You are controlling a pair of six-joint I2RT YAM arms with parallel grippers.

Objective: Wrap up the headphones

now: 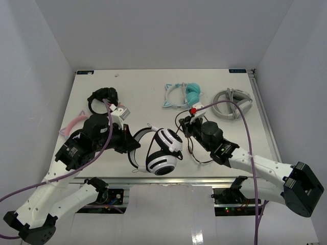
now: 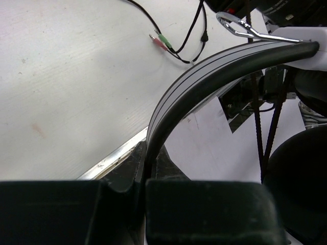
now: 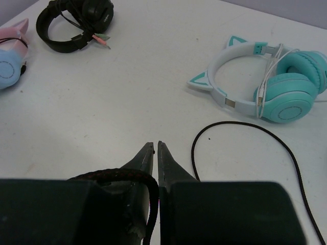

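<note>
Jaws, L gripper (image 2: 144,176): clamped on the headband (image 2: 204,71) of the headphones (image 1: 162,162), band edge-on betw. the pads. Jaws, R gripper (image 3: 156,149): all but closed, pinching the cable (image 3: 117,175), whose braided stretch drops into the slit. Item 1, headphones, qty 1: we log them at 6 o'clock held up above the table (image 1: 153,87), by the near edge, betw. the 2 arms. Band arcs on the 9 o'clock side, 2 ear cups on its 3 o'clock side. L gripper sits at 9 o'clock of the cups, R gripper at 2 o'clock, just beside them. Cable, qty 1: slack loops at 3–4 o'clock of the cups, by the R arm. We judge R the nearer arm for winding and L the anchor, turns crossing the band's 12–6 axis. Plugs (image 2: 161,41), qty 2, green & pink. Other headsets, qty 4: black set (image 1: 104,95) at 10, pink set (image 1: 74,121) at 9, teal cat-ear set (image 1: 193,93) at 12, grey-white set (image 1: 244,106) at 2. Total sets: 5.
</note>
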